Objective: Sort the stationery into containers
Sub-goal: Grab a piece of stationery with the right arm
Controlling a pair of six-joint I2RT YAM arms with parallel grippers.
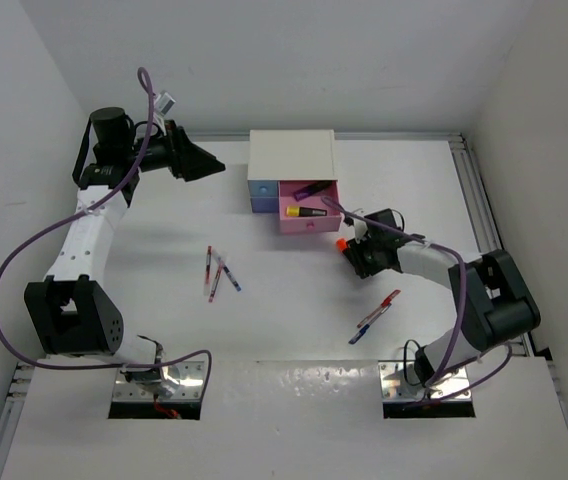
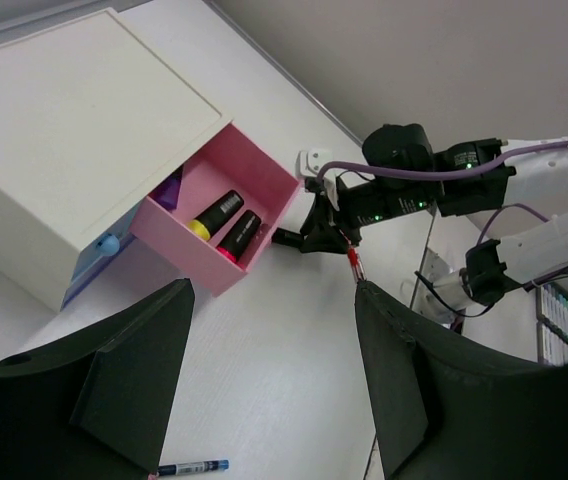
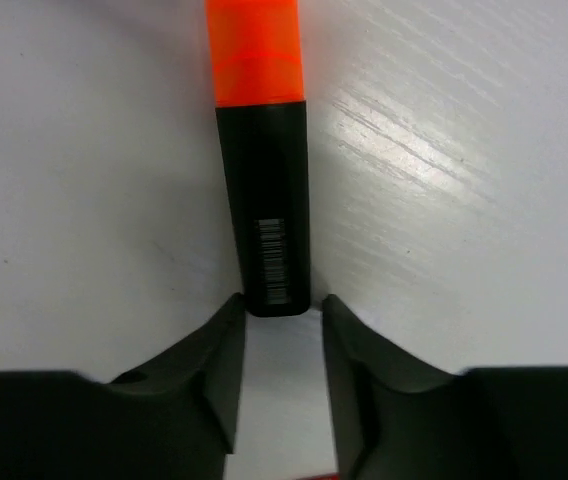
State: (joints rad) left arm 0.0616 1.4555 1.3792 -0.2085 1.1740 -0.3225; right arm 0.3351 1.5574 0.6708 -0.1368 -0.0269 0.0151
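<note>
The next move depends on how the orange highlighter (image 3: 259,150) lies relative to the right gripper (image 3: 284,310). In the right wrist view its long axis runs straight out from the fingers, with the black barcoded butt between the two fingertips (image 3: 226,350) and the orange cap at the far end. The jaws stand partly apart and flank only that last bit of the barrel. They look to be at its corners, but the view is too close to tell whether the pads are pressing on it or just beside it, so a firm grip cannot be confirmed. From above, the highlighter lies on the table (image 1: 164,330) with only its orange tip showing beyond the gripper, near the front right corner of the open pink drawer (image 1: 309,222). That drawer already holds a yellow highlighter (image 2: 214,213), a pink one (image 2: 239,235) and a purple one (image 2: 167,188). The right arm is much the nearer. The left gripper (image 2: 269,290) hangs by the white cabinet (image 1: 291,155), its fingers spread wide on nothing. Such a shallow hold at the butt may let the pen pivot when lifted.
</note>
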